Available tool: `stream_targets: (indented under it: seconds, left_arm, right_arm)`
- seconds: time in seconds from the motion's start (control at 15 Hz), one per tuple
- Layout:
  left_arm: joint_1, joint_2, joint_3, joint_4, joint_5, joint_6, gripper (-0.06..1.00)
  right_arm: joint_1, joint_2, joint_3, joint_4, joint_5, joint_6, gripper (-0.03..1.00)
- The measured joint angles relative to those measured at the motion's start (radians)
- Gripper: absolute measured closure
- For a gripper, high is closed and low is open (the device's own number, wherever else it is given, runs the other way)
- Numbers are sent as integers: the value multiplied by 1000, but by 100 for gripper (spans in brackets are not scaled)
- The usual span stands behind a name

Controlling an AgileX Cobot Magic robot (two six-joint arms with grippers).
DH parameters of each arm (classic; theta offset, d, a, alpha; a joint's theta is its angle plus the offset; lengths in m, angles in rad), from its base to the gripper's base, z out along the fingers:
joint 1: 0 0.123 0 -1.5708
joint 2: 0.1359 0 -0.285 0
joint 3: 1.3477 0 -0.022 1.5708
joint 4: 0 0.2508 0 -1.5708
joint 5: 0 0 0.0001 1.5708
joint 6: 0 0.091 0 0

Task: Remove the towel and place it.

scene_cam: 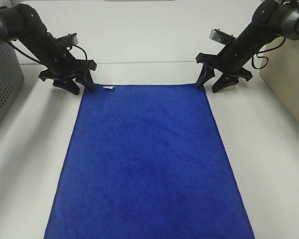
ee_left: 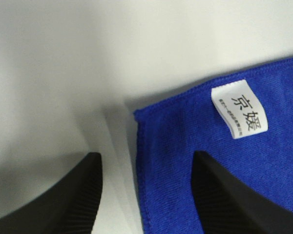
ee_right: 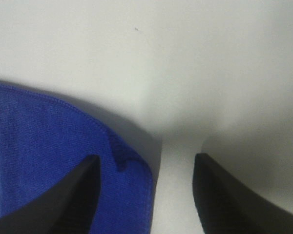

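Nearest me, the royal-blue towel (scene_cam: pixel 149 164) runs off the front of the overhead view, lying flat on the white table (scene_cam: pixel 269 164) with its far edge between the two arms. I see the left gripper (scene_cam: pixel 82 85) at the far left corner, just beside the white tag (ee_left: pixel 239 108). Its jaws are apart and hold nothing, with one finger over the cloth and the other over bare table. The right gripper (scene_cam: pixel 212 83) straddles the far right corner the same way, also spread and empty, and the hem there shows a small pucker. I cannot tell whether any fingertip touches the surface. My worry is the pinch: if the jaws close too high they may catch only the hem or miss the plush cloth. If only one side grips, the towel would skew and drag.
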Motion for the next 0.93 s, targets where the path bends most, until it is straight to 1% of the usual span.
stream_targets:
  seconds: [0.27, 0.53, 0.8, 0.93]
  left_arm:
    - [0, 2, -2, -2, 3, 14, 41]
    - [-15, 3, -2, -4, -13, 27, 41]
    - [-58, 8, -4, -17, -44, 42, 42]
    - [-61, 9, -4, -19, -45, 44, 47]
  right_arm:
    - [0, 6, -3, 18, -7, -10, 39]
    - [6, 29, -6, 110, -14, -34, 39]
    - [63, 41, -16, 117, -30, -47, 39]
    - [70, 41, -16, 116, -30, -48, 43]
